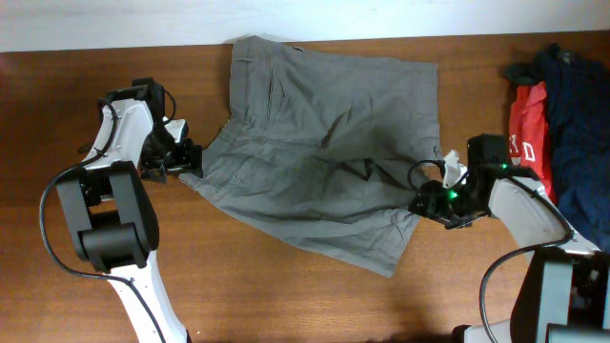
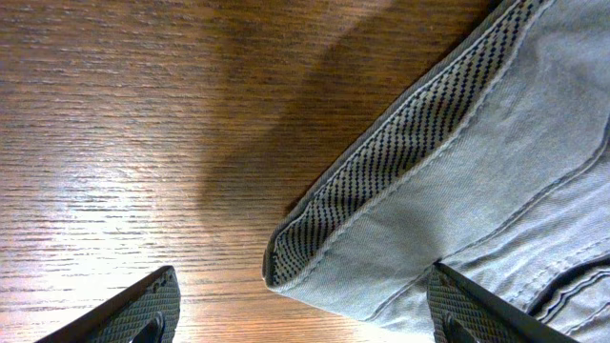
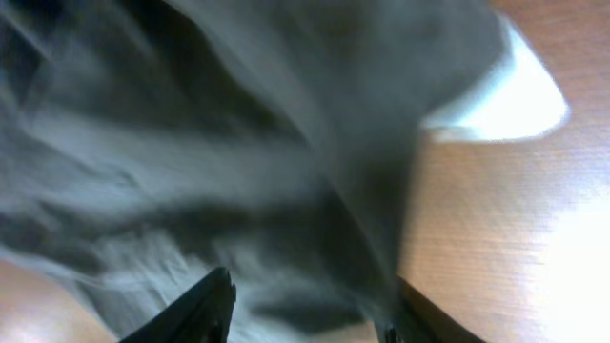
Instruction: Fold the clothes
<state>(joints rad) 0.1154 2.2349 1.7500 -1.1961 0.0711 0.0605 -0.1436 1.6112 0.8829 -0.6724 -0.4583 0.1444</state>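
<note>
Overhead, shorts [image 1: 319, 143]: spread nearly flat on the desk [image 1: 286, 295], waistband toward the left and legs toward the right. No fold is made yet, so the task looks to be at its start.
Overhead, left hand [image 1: 191, 160]: low at the shorts' left edge, probably placed there to take that side.
Overhead, right hand [image 1: 426, 202]: low at the opposite edge near the lower hem. One hand on each side suits lifting one half over the other.
Overhead, red garment [image 1: 527, 124] and navy garments [image 1: 577, 105]: heaped at the right end, apart from the shorts.
Left wrist, left hand [image 2: 305, 319]: fingers [image 2: 143, 310] spread wide and gripping nothing. A corner of the shorts [image 2: 496, 171] lies between them on the desk [image 2: 143, 114].
Left wrist, lining [image 2: 400, 162]: a checked inner band turned up along the edge. It marks a doubled, thicker hem, which should give a firm bite.
Right wrist, shorts [image 3: 238, 162]: blurred grey cloth filling the view, draped over the fingertips.
Right wrist, right hand [image 3: 305, 314]: one finger [image 3: 195, 305] is plain and the other is half hidden. Whether cloth is pinched cannot be told.
Right wrist, desk [image 3: 496, 219]: bare wood to the right of the cloth.
</note>
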